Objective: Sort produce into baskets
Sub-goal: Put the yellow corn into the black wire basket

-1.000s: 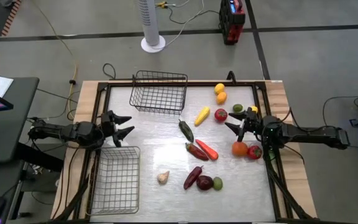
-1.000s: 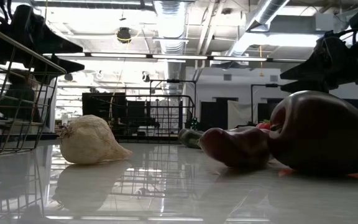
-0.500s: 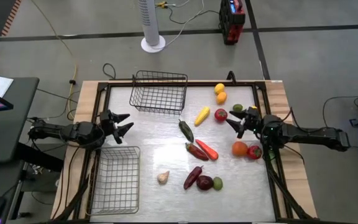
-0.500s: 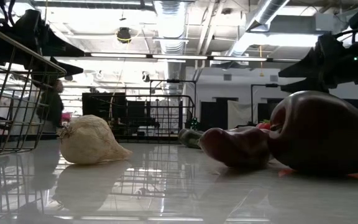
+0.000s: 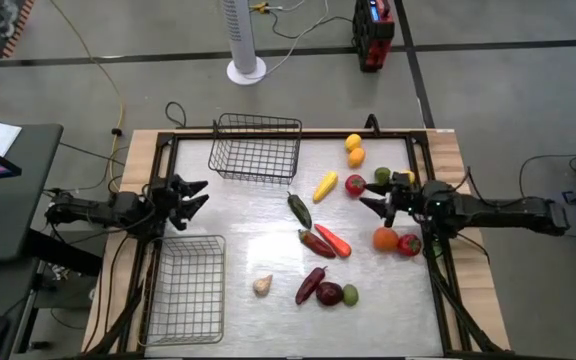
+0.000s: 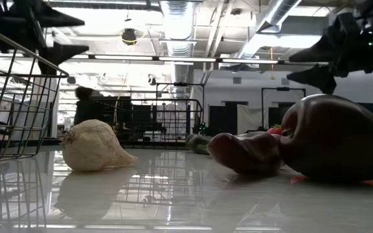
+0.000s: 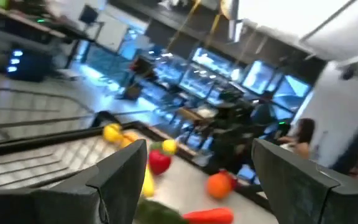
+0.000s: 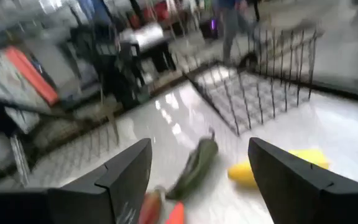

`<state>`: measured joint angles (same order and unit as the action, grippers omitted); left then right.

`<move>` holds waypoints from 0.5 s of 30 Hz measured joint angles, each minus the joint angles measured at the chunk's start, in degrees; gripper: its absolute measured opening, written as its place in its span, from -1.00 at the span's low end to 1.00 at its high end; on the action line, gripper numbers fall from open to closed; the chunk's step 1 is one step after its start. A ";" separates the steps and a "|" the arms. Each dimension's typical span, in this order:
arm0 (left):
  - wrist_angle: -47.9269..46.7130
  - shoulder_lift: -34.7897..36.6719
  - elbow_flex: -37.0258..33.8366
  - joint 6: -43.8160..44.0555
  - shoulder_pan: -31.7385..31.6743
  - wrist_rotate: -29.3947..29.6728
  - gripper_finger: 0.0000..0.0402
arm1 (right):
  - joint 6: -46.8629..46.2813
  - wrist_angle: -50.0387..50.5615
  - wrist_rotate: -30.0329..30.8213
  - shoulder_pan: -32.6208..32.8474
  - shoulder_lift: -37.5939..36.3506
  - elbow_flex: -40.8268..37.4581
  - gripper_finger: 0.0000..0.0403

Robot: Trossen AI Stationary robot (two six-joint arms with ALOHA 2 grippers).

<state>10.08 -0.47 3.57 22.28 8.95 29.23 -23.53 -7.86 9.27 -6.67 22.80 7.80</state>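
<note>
**Both baskets hold nothing; produce lies loose on the table**

The far basket sits at the far edge of the table, tilted slightly, and nothing shows inside it. The near basket lies at the table's left front corner, well apart from the far basket, and it too holds no produce.

All the produce lies to the right of the far basket or nearer the front. A lemon and an orange touch each other at the far right. Nearer the front from them sit a yellow corn, a tomato and a lime. A green pepper lies just below the far basket's right corner. Beyond it, toward the front, a dark red chilli and a carrot lie side by side. A large orange and a second tomato touch near the right rail. At the front sit a garlic, a long eggplant, a round eggplant and a second lime.

The left gripper hovers between the two baskets at the left rail, fingers spread wide and holding nothing. The right gripper hangs beside the lime, fingers wide apart and bare.
</note>
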 joint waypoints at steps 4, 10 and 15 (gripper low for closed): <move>-0.16 -1.29 0.00 -2.75 0.00 2.27 0.39 | 0.15 0.74 2.42 2.26 11.86 3.97 0.38; 1.18 -7.21 1.02 -7.75 0.00 6.58 0.39 | 3.51 2.29 3.51 2.98 32.86 15.64 0.37; -0.25 -14.52 7.05 -11.41 -1.02 8.54 0.39 | 11.65 13.33 3.69 1.19 48.96 29.64 0.37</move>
<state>9.82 -14.99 10.63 10.88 7.93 37.77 -11.87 5.47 12.95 -5.48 71.76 37.44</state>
